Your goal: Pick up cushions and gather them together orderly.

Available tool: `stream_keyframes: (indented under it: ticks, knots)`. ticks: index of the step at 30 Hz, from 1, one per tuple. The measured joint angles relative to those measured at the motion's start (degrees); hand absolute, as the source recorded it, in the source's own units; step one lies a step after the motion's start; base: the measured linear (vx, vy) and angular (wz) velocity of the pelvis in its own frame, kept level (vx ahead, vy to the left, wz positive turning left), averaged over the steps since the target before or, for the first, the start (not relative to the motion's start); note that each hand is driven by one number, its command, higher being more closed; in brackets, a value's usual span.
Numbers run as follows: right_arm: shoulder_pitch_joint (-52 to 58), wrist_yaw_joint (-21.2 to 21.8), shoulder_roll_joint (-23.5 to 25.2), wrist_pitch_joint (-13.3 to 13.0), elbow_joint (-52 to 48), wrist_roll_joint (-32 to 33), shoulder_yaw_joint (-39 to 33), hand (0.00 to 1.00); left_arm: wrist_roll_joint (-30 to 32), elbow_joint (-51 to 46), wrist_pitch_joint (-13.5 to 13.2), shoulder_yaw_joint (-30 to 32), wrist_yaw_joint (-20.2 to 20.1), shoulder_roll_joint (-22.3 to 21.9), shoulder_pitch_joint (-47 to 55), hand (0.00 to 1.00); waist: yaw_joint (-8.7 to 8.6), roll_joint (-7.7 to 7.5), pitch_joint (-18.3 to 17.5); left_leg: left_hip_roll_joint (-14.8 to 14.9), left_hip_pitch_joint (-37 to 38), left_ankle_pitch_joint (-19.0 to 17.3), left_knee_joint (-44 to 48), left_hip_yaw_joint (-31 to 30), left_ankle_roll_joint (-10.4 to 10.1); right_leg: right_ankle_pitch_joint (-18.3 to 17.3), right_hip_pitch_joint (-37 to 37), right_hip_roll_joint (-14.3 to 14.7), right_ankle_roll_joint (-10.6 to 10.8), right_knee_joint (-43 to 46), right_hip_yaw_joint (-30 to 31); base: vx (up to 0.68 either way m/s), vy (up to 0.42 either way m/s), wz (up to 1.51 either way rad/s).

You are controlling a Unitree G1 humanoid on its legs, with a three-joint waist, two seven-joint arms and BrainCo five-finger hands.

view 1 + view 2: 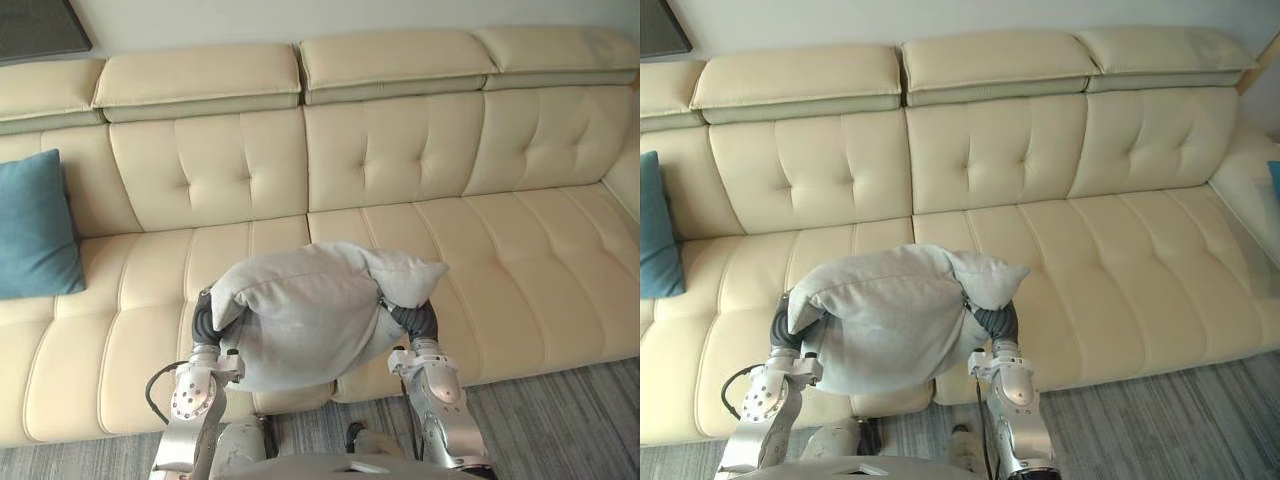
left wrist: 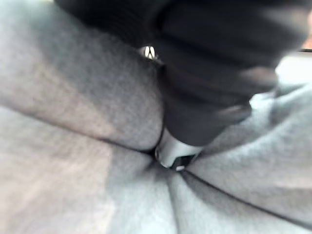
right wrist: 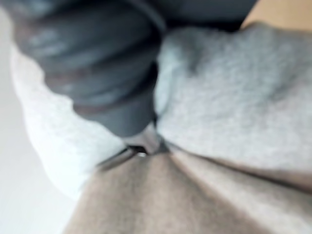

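A teal cushion (image 1: 35, 230) leans upright against the backrest at the left end of the cream sofa (image 1: 520, 240), well apart from the robot. In front of the sofa's middle seats, the left hand (image 1: 203, 320) presses into the left side of a grey cushion (image 1: 300, 320). Its dark cover is sunk in the cloth, and in its wrist view the fabric folds in around it, so I cannot tell whether it is clamped or flat. The grey cushion is held up between the two arms, above the seat's front edge, with one crumpled corner poking out to the right. The right hand (image 1: 420, 320) is buried in that right side the same way, and I cannot tell its state either. At the sofa's far right end a sliver of teal (image 1: 1274, 175) shows at the edge. Grey carpet (image 1: 560, 420) lies below the sofa.
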Motion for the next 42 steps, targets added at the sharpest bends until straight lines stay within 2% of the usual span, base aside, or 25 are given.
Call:
stream_keyframes:
  ticks: [2, 5, 8, 9, 10, 11, 12, 13, 15, 16, 17, 18, 21, 25, 30, 32, 35, 36, 39, 42]
  knots:
    - [-2.0, -0.1, -0.6, 0.0, 0.1, -1.1, 0.0, 1.00, -0.1, 0.0, 0.0, 0.0, 0.2, 0.0, -0.6, 1.00, -0.19, -0.04, 0.1, -0.4, -2.1, 1.5, 0.6, -2.7, 0.0, 0.0, -3.1, -0.4, -0.1, 4.9, -0.4, 0.01, -0.062, 0.39]
    - [-3.6, -0.1, -0.9, 0.0, 0.1, -1.7, 0.3, 1.00, -0.3, 0.0, -0.4, 0.6, 0.7, 0.0, -1.8, 1.00, 0.27, 0.28, 0.5, -0.7, -2.5, 3.7, -1.2, -5.9, -0.1, -0.1, -0.6, 0.9, 0.0, 1.1, -1.4, -0.04, -0.022, 0.51]
    - [-4.2, -0.2, -2.1, -0.2, -0.1, -1.7, 1.0, 1.00, -1.3, 0.0, -0.7, 0.6, 1.4, -0.5, -1.5, 1.00, 0.73, 2.19, 1.9, -0.5, -2.3, 4.0, -4.4, -7.4, -0.1, -1.2, 0.3, 2.2, -1.2, 1.2, -4.4, -0.17, -0.083, 0.68]
    - [-3.9, -0.2, -2.4, -0.3, -0.1, -1.7, 0.8, 1.00, -1.3, 0.0, -0.8, 0.1, 1.4, -0.8, -1.4, 1.00, 0.36, 2.71, 2.5, -0.6, -1.5, 3.3, -7.5, -5.8, 0.4, -0.9, 0.1, 1.8, -2.6, -0.6, -5.0, -0.18, -0.001, 0.49]
    - [-3.5, -0.2, -2.6, -0.1, 0.1, -1.7, 0.2, 1.00, -1.4, 0.4, -0.9, -0.5, 1.1, -0.6, -1.1, 1.00, 1.45, 2.61, 3.0, -0.3, -4.0, 2.6, -0.6, -3.0, 3.9, 0.5, 0.0, 0.6, -3.4, -2.0, -6.3, -0.13, 0.037, 0.47]
    - [-2.4, -0.2, -2.3, -0.1, 0.0, -1.6, -0.2, 1.00, -1.4, 1.5, -0.9, -0.9, 0.4, -0.4, -1.6, 1.00, 1.12, 2.56, 3.1, -0.9, -5.3, 1.1, 7.6, -2.1, 4.2, 0.6, 0.1, -0.2, -3.0, -1.9, -6.5, -0.07, 0.071, 0.03]
    - [-1.8, -0.2, -2.3, -0.1, 0.0, -1.6, -0.2, 1.00, -1.5, 1.7, -0.8, -1.0, 0.2, -0.4, -1.4, 1.00, 1.02, 3.03, 2.8, -0.8, -5.2, -0.4, 10.9, -2.1, 3.6, 0.5, 0.2, 0.0, -2.7, -1.7, -6.3, 0.03, 0.018, 0.07]
    - [-0.3, -0.2, -2.5, -0.1, 0.0, -1.6, -0.1, 1.00, -1.5, 1.9, -0.8, -1.5, -0.4, -0.5, -0.1, 1.00, 0.34, 3.86, 2.5, -0.5, -3.2, -4.5, 8.3, -3.1, 1.7, -0.3, 0.1, 1.8, -1.7, -1.2, -5.2, 0.02, 0.019, 0.05]
    - [0.5, -0.2, -1.9, 0.2, -0.2, -1.5, -0.3, 1.00, -1.5, 2.1, -0.8, -2.0, -1.1, 0.4, 0.2, 1.00, -0.37, 3.10, 2.1, -2.0, -1.6, -2.8, 1.8, -3.5, 2.3, -0.2, -0.9, 1.9, -2.1, -2.5, -3.6, 0.02, 0.019, 0.15]
    - [0.6, -0.2, -1.8, 0.2, -0.8, -1.5, -0.4, 1.00, -1.5, 2.2, -0.8, -2.0, -1.4, 0.5, 0.3, 1.00, -0.61, 2.78, 2.0, -2.9, 0.0, 0.2, -4.8, -2.9, 2.8, 1.6, -0.5, 2.5, -3.0, -6.1, -2.5, 0.04, 0.007, 0.15]
    - [0.7, -0.2, -1.8, 0.2, -1.3, -1.5, -0.4, 1.00, -1.6, 2.2, -0.8, -1.9, -1.4, 0.5, 0.3, 1.00, -0.46, 2.72, 2.0, -3.2, 0.7, 1.4, -6.2, -2.8, 2.8, 2.7, 0.1, 2.4, -3.0, -7.0, -2.4, 0.08, 0.026, 0.18]
    - [1.2, -0.2, -1.5, 0.3, -2.6, -1.6, -0.3, 1.00, -1.6, 2.0, -0.8, -1.9, -1.4, 0.5, 0.6, 1.00, 0.08, 2.73, 2.0, -3.6, 1.8, 2.7, -7.5, -2.7, 3.0, 4.8, 1.1, 2.2, -1.6, -8.4, -2.2, 0.11, 0.034, 0.06]
    - [1.7, -0.2, -1.2, 0.3, -4.8, -1.6, -0.3, 1.00, -1.7, -0.1, -0.8, -1.8, -1.4, 0.5, 1.3, 1.00, 0.71, 2.52, 1.8, -3.6, 3.5, 2.5, -7.6, -2.6, 2.7, 5.2, 3.4, 2.1, -1.2, -9.4, -1.9, 0.07, 0.017, 0.02]
    - [2.2, -0.2, -0.5, 0.3, -8.2, -1.8, -0.3, 1.00, -1.8, -2.9, -1.4, -1.7, -1.9, 0.3, 3.3, 1.00, 1.09, 1.87, 1.0, -3.2, 6.8, 2.5, -11.5, 0.4, 2.1, 6.3, 4.5, 2.6, -1.8, -11.9, 0.5, 0.00, -0.010, -0.34]
    - [3.1, -0.5, 0.0, 0.3, -8.8, -2.4, -0.4, 1.00, -1.1, -3.0, -1.1, -1.7, -1.8, 0.3, 2.8, 1.00, -0.46, 0.60, 0.0, -3.4, 7.7, 4.6, -15.3, 0.5, 2.2, 7.6, 4.3, 3.1, -1.7, -14.0, 1.4, 0.01, -0.008, -0.11]
    - [2.0, -1.0, 0.0, 0.3, -8.8, -3.8, -0.4, 1.00, -0.5, -3.0, -1.0, -1.8, -0.4, 0.3, 1.3, 1.00, -0.67, 0.65, 0.0, -3.5, 7.9, 5.7, -17.3, 0.5, 2.0, 7.9, 3.8, 3.2, -1.7, -14.4, 1.4, 0.00, 0.000, 0.00]
    - [-4.0, -4.3, -0.1, 0.3, -7.8, -6.8, -0.3, 1.00, 2.6, -1.0, -1.1, -1.8, 3.5, 0.8, -5.5, 1.00, -0.80, 0.85, 0.1, -3.5, 6.4, 7.3, -18.6, 0.6, 2.2, 8.6, 1.6, 3.5, -1.6, -14.3, 1.6, -0.02, 0.006, -0.01]
    - [-9.4, -6.7, -0.3, 0.3, -5.6, -8.1, -0.3, 1.00, 4.1, 2.4, -1.0, -1.8, 6.0, 1.1, -11.4, 1.00, -0.81, 1.10, 0.2, -3.4, 4.9, 8.2, -18.6, 0.6, 2.2, 8.6, -0.5, 3.6, -1.6, -13.0, 1.7, -0.07, 0.016, -0.01]
    - [-17.4, -11.1, -0.8, 0.3, -4.6, -9.1, -0.4, 1.00, 5.5, 5.4, -0.8, -1.7, 10.1, 1.3, -20.4, 1.00, -0.87, 1.96, 0.8, -3.2, 1.3, 9.5, -18.5, 0.6, 2.2, 8.2, -5.7, 3.6, -1.6, -9.5, 1.7, -0.10, 0.013, 0.03]
    - [-27.7, -17.1, -0.8, 0.3, -4.4, -11.1, -1.0, 1.00, 6.8, 10.4, -0.6, -1.6, 15.5, 2.9, -34.0, 1.00, -0.74, 3.41, 2.6, -3.6, -2.6, 10.6, -18.5, 0.4, 1.5, 6.0, -12.7, 2.7, -1.6, -2.3, 1.7, -0.12, -0.002, 0.08]
